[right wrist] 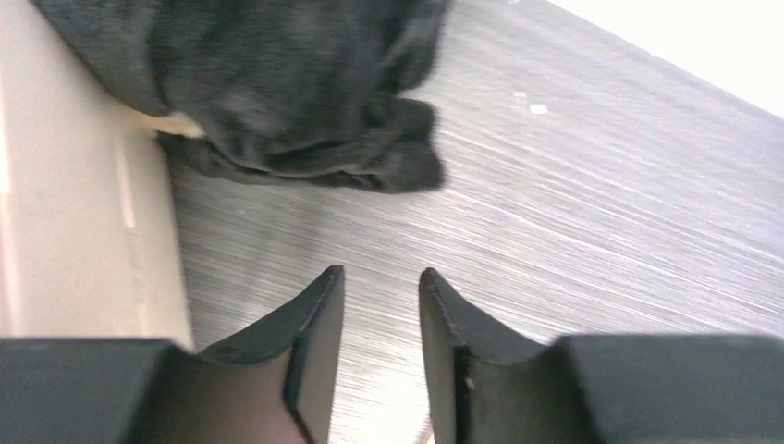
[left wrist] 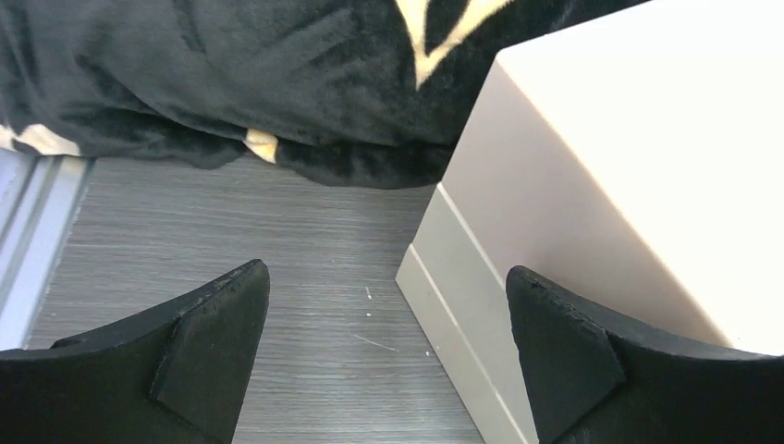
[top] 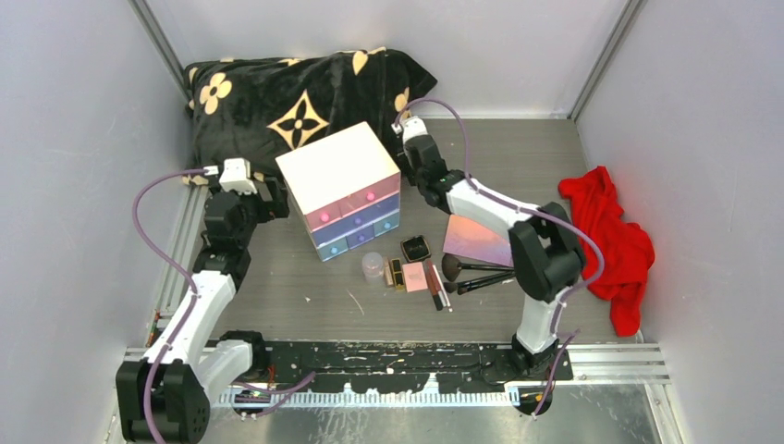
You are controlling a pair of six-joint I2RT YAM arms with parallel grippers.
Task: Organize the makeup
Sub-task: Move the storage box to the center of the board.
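my left gripper (left wrist: 384, 305) sits w/ fingers wide apart, empty, just beside the left wall of the white chest (top: 342, 180), toward the far-left corner by the black blanket (top: 296, 92). right gripper (right wrist: 381, 287) is at the chest's far-right side, fingers nearly together w/ a slim gap, nothing btwn them. the makeup is well apart from both, mid-desk toward the near edge in front of the chest: clear jar (top: 373, 266), black compact (top: 415, 248), pink compact (top: 415, 277), slim tubes (top: 436, 285), two brushes (top: 479, 275), and the iridescent palette (top: 477, 240) partly under my right arm.
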